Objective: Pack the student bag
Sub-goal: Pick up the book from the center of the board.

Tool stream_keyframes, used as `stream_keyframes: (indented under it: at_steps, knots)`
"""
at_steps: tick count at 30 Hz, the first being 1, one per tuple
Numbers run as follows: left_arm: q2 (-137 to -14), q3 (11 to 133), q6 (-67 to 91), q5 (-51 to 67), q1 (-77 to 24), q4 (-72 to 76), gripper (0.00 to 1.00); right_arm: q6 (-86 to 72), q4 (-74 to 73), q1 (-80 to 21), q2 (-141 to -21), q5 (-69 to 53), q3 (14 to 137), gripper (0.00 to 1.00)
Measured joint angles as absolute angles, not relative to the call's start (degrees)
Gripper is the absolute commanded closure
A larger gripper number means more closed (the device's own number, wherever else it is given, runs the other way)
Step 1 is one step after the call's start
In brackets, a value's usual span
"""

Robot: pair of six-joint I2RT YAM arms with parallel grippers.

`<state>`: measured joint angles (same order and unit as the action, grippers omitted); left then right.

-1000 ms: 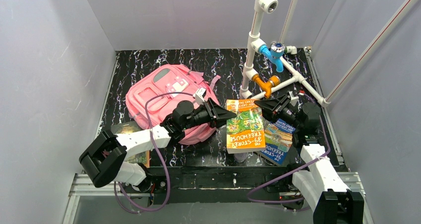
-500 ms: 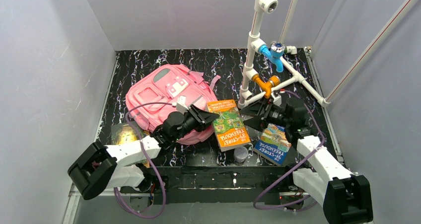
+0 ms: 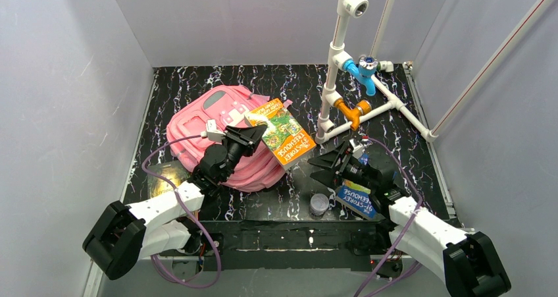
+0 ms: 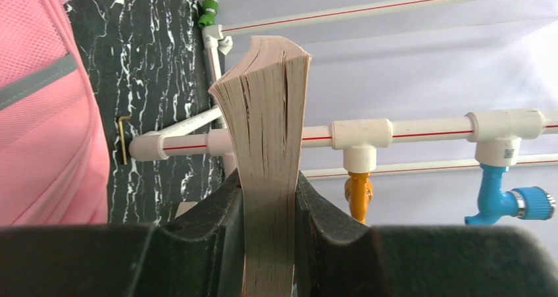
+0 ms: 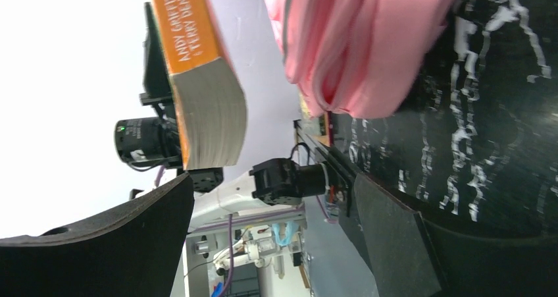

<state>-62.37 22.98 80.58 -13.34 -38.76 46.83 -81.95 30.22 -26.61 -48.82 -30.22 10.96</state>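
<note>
1. Near edge, 5 o'clock: a small grey round container (image 3: 319,203) stands just beside a blue paperback book (image 3: 358,202) that lies partly under the right arm. "STOREY" is legible on its cover; the rest is unclear.
2. The right pincer (image 3: 314,168) hangs just beyond that book, spread wide and holding nothing. Risk, as judged: a sweep of this arm could knock the container over.
3. Centre: the left pincer (image 3: 258,131) is clenched on one edge of a thick orange-spined paperback book (image 3: 283,137), held off the black marbled surface (image 3: 289,80).
   - The cover reads "STOREY TREEHOUSE"; the spine, in the right wrist view, reads "ANDY GRIFFITHS & TERRY DENTON".
   - Risk: with an edge grip and pages fanning loose, the block may pivot or slide out.
4. 10 o'clock: the large pink fabric student bag (image 3: 197,129) lies flat, the held book overhanging its 3 o'clock side.
   - No open mouth is evident.
   - Risk: the book could butt closed fabric and shove the bag.
5. Far, 1 o'clock: a white plastic pipe frame (image 3: 335,53) with blue and orange taps. No writing is legible.
</note>
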Motion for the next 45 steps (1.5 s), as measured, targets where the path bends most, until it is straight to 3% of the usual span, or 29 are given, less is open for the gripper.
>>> stream_keyframes:
  at_steps: [6, 14, 26, 30, 34, 35, 37, 40, 41, 45]
  knots:
    - [-62.8, 22.9, 83.0, -13.3, -38.8, 48.0, 1.0, -88.1, 42.5, -33.6, -50.1, -22.2, 9.5, 0.02]
    - [-63.4, 20.9, 85.3, -13.3, -38.8, 50.0, 1.0, -93.0, 57.0, -43.3, -60.2, -8.9, 8.7, 0.14]
    - [-63.0, 17.8, 87.9, -12.9, -38.7, 51.0, 1.0, -93.7, 59.9, -47.0, -62.4, 3.8, 9.9, 0.23]
    - [-63.0, 17.3, 88.1, -12.6, -38.7, 51.2, 1.0, -93.8, 61.8, -48.9, -66.5, 5.5, 10.3, 0.43]
    - [-63.0, 17.1, 88.1, -11.7, -38.7, 51.2, 1.0, -94.1, 64.0, -50.6, -69.7, 6.8, 10.3, 0.98]
    - [-63.0, 16.8, 88.0, -11.3, -38.7, 51.5, 0.92, -94.7, 64.9, -51.0, -70.2, 7.4, 10.3, 0.99]
    - [-62.9, 16.1, 87.5, -10.0, -38.2, 52.2, 0.6, -94.8, 65.3, -51.4, -70.1, 7.8, 10.2, 0.99]
    - [-61.6, 15.0, 86.8, -5.6, -37.5, 51.5, 0.23, -95.6, 63.1, -51.8, -66.5, 8.5, 8.1, 0.99]
    - [-60.5, 14.4, 86.4, -3.8, -37.3, 50.7, 0.15, -95.9, 60.6, -51.9, -63.8, 8.6, 7.1, 0.99]
    - [-53.5, 14.6, 81.2, 4.3, -35.5, 39.7, 0.11, -95.3, 46.9, -51.9, -50.2, 9.6, 4.2, 0.99]
